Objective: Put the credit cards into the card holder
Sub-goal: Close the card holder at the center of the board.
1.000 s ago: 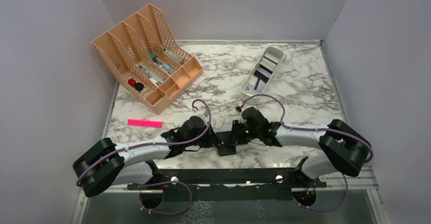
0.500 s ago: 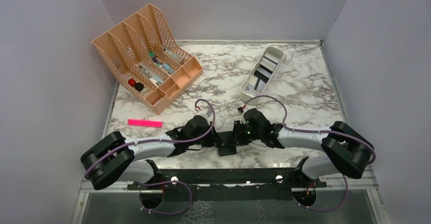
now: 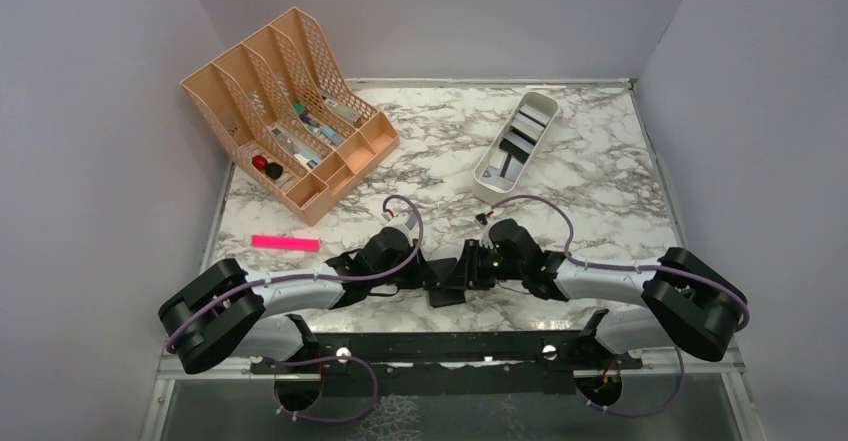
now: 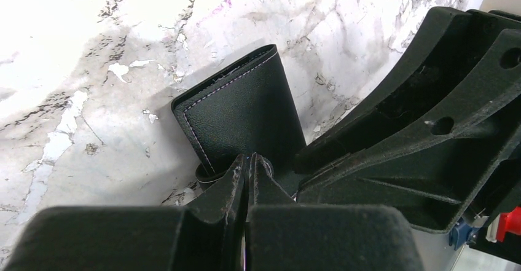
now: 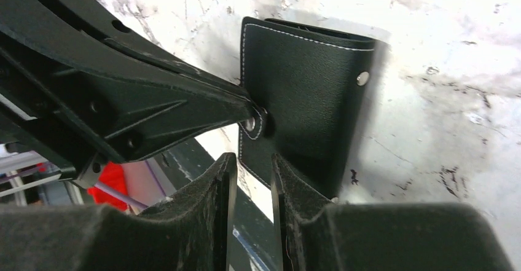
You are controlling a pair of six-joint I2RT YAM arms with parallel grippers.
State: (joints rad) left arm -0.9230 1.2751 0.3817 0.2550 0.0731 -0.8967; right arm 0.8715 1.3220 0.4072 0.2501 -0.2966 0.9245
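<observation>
Both arms are folded low and meet nose to nose at the near middle of the marble table (image 3: 600, 191), right over the black card holder (image 3: 446, 295); it lies flat on the stone, just short of the black rail (image 3: 450, 346) that runs along the table's near edge, so there is very little room behind it; the left gripper (image 4: 249, 166) has its fingers pressed tight together, the tips nipped on the small snap strap at the holder's edge; the right gripper (image 5: 250, 160) comes in from the other side, its fingers a narrow gap apart, poised at the holder's stitched corner with nothing that I can see caught between them; one finger overlaps the holder's edge, though I cannot tell if it touches; the two grippers sit almost against each other, so that spot is crowded

The credit cards (image 3: 518, 145) are well away from all this, standing in a long white tray (image 3: 545, 103) set at a slant toward the far right of the table; a wide stretch of bare marble lies between tray and holder; at the far left corner a peach desk organiser (image 3: 290, 111) sits close to the wall; a pink pen (image 3: 285, 243) lies near the left edge, just beyond the left arm's elbow
</observation>
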